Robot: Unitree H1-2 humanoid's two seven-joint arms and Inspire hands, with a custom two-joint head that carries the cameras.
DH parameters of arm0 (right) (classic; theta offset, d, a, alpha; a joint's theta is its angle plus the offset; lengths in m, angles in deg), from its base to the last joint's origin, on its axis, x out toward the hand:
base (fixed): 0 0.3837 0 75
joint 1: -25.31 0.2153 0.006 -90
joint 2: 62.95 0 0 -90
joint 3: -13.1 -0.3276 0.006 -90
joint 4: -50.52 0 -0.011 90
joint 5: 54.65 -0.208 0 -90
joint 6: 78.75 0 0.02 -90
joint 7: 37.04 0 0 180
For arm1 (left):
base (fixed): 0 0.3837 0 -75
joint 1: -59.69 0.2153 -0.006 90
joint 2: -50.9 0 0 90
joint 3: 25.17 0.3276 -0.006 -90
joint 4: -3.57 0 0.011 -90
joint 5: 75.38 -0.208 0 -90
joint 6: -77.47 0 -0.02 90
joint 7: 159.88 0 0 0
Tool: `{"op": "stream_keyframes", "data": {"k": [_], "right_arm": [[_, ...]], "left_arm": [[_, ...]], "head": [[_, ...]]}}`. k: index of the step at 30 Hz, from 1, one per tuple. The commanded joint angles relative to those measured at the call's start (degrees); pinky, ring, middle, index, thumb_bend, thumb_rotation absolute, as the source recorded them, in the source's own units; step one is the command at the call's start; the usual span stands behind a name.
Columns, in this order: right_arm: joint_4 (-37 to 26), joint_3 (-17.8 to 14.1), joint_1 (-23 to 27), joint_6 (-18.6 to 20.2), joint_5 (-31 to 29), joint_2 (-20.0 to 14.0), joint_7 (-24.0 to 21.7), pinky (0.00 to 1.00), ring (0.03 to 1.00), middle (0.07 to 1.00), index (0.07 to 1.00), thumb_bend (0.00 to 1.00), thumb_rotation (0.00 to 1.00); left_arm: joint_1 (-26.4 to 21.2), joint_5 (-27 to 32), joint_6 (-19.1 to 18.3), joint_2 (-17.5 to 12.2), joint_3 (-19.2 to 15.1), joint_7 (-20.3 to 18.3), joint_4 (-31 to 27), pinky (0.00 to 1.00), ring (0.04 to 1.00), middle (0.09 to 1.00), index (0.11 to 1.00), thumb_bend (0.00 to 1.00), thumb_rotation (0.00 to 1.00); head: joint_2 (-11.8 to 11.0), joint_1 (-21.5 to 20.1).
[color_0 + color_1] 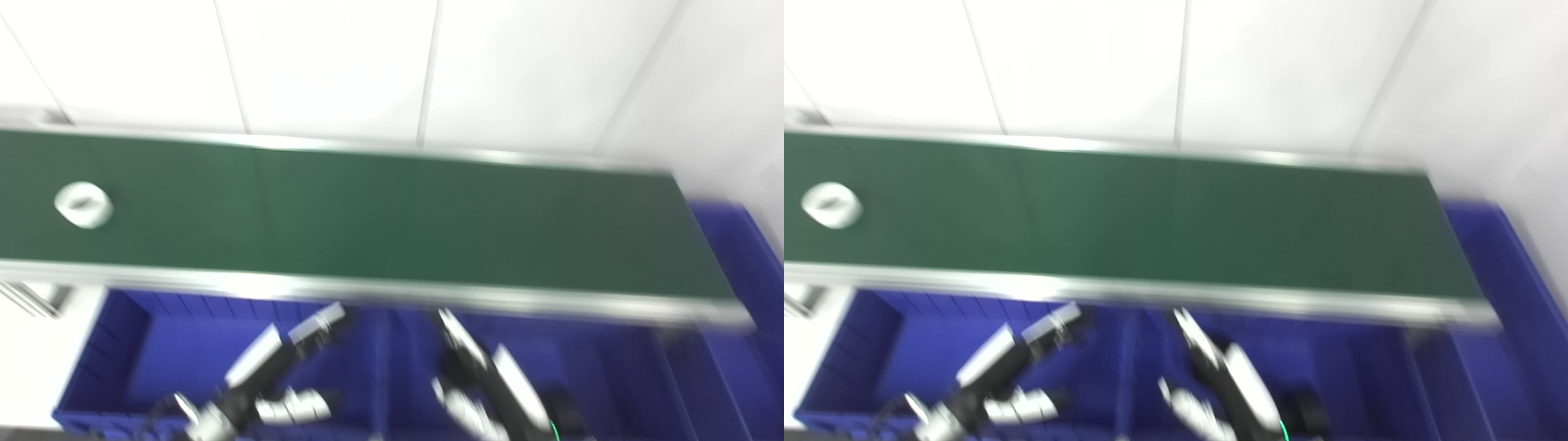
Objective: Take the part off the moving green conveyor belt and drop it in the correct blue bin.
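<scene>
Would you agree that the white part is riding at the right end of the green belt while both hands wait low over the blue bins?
Not quite: the white part sits at the left end of the green belt, as the left eye view shows. The left hand and right hand do wait low over the blue bins.

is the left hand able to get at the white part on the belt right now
Probably yes, with a reach. The white part lies alone at the belt's far left; nothing covers it. The left hand hangs low over the blue bin, near side, and must rise over the belt's rail.
</scene>
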Motion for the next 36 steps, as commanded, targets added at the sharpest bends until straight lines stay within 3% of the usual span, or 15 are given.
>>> {"op": "stream_keyframes", "data": {"k": [1,10,15,21,28,33,36], "right_arm": [[0.20,-0.18,0.59,-4.34,-0.86,0.25,1.58,0.88,0.955,0.986,0.958,0.37,0.95],[2.00,-0.14,1.20,-5.35,-0.40,0.33,2.49,0.84,0.934,0.978,0.942,0.35,0.87],[1.56,-0.20,1.16,-5.06,-0.65,0.25,2.46,0.84,0.934,0.976,0.940,0.34,0.83],[1.31,-0.22,1.44,-5.20,-0.92,0.02,2.26,0.87,0.947,0.982,0.948,0.34,0.86],[2.61,-0.25,2.22,-5.95,-1.70,-0.26,2.40,0.89,0.953,0.982,0.954,0.37,0.92],[4.10,0.08,3.01,-6.44,-1.85,-0.83,2.97,0.89,0.953,0.984,0.957,0.38,0.94],[4.84,0.58,3.59,-6.53,-2.05,-1.26,3.32,0.90,0.956,0.986,0.960,0.39,0.95]], "left_arm": [[-0.70,-0.56,2.00,-0.61,0.60,1.90,-0.74,0.81,0.888,0.930,0.896,0.53,0.54],[-1.62,-0.22,2.00,-1.53,2.74,4.31,0.46,0.78,0.871,0.909,0.872,0.51,0.51],[-1.78,-0.15,2.00,-1.83,3.22,4.68,0.21,0.78,0.872,0.908,0.873,0.52,0.51],[-1.77,-0.10,2.00,-2.27,3.11,5.22,-1.36,0.78,0.875,0.917,0.878,0.53,0.52],[-3.48,-3.10,2.00,-3.52,1.52,7.58,-4.57,0.79,0.879,0.921,0.884,0.48,0.50],[-8.17,-7.04,1.61,-4.69,-1.65,8.03,-8.14,0.76,0.842,0.884,0.862,0.48,0.52],[-11.28,-9.57,1.11,-5.51,-3.59,7.92,-10.09,0.79,0.863,0.885,0.860,0.49,0.63]], "head": [[-1.16,0.17],[-2.84,0.23],[-1.62,-0.15],[0.24,-0.51],[1.31,-0.25],[1.16,0.23],[1.11,0.17]]}}
